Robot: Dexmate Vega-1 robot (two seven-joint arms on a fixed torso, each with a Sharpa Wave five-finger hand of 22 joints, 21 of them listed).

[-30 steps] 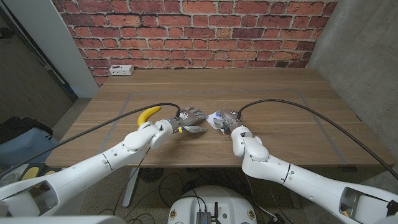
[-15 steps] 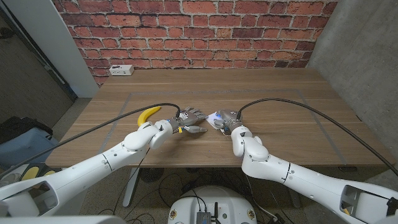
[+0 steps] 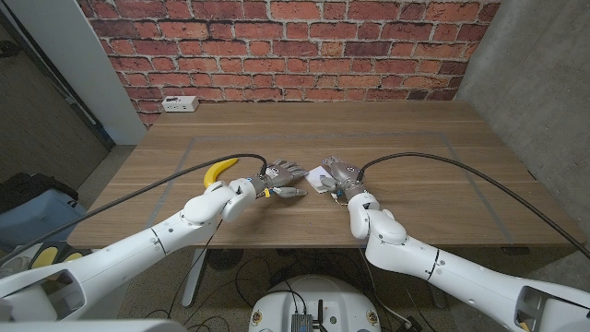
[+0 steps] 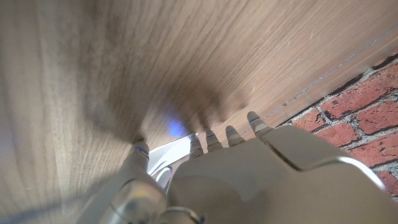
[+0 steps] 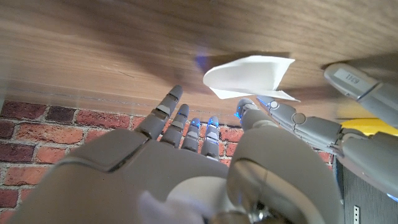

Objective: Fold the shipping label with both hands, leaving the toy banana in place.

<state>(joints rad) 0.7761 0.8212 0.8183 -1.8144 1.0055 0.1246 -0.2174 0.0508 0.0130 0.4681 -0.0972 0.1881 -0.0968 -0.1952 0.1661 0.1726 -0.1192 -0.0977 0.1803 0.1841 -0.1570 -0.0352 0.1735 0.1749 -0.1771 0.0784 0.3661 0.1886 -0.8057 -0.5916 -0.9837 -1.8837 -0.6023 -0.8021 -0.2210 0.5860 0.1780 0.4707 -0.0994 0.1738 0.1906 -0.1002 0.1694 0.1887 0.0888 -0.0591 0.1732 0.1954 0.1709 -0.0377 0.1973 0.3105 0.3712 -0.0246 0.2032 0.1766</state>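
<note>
Shipping label [image 5: 249, 76] lies folded between both hands, apparently unheld.

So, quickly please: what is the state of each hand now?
Left hand: fingers apart on the table, holding nothing, open.
Right hand: fingers spread by the folded shipping label, not gripping it, open.

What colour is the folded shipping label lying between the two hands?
White; the folded paper shipping label shows best in the right wrist view, on the wooden table.

Head camera overlooks table [image 3: 415, 138]; wrist cameras hug its wood.
</note>
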